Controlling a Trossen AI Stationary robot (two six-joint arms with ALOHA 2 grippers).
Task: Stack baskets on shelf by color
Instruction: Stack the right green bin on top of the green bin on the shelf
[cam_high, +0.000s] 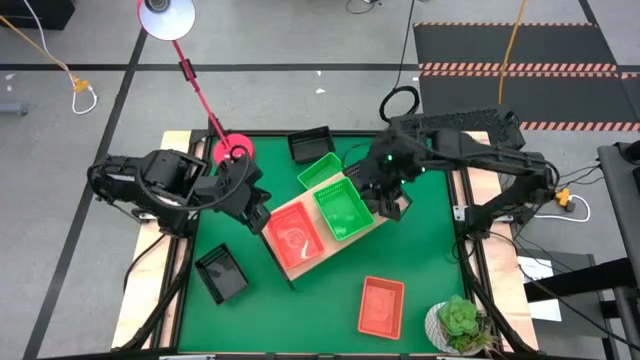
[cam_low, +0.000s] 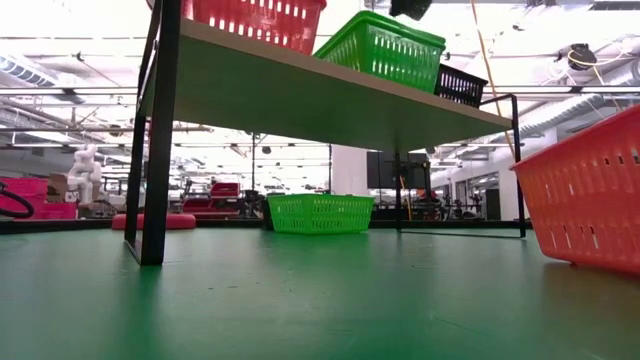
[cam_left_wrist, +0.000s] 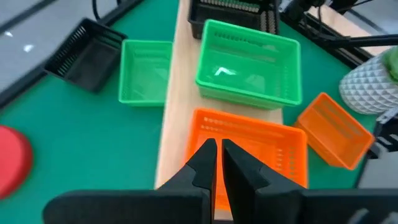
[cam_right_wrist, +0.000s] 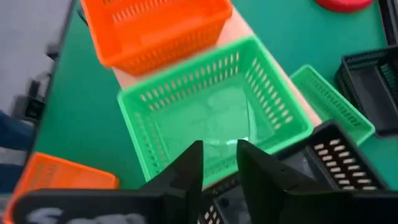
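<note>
The shelf (cam_high: 372, 228) stands slantwise mid-table and carries an orange-red basket (cam_high: 295, 238), a green basket (cam_high: 342, 208) and a black basket (cam_right_wrist: 323, 165) in a row. Loose on the mat are a green basket (cam_high: 320, 170), two black baskets (cam_high: 311, 143) (cam_high: 221, 272) and an orange-red one (cam_high: 381, 305). My left gripper (cam_left_wrist: 217, 155) is shut to a thin slit over the left end of the shelf's orange-red basket (cam_left_wrist: 261, 149). My right gripper (cam_right_wrist: 219, 165) is open, above the seam between the green basket (cam_right_wrist: 214, 118) and the black one; in the low view it (cam_low: 410, 8) hangs clear above the shelf. My left gripper points slanting down over the left end of the orange-red basket on the shelf. Its own fingers (cam_left_wrist: 205, 158) hide that end's wall, so I cannot tell whether it touches the basket.
A red lamp base (cam_high: 232, 150) sits at the far left of the mat, its stem leaning away. A white pot with a green plant (cam_high: 458, 325) stands at the near right corner. Bare green mat lies near the middle front (cam_high: 300, 320).
</note>
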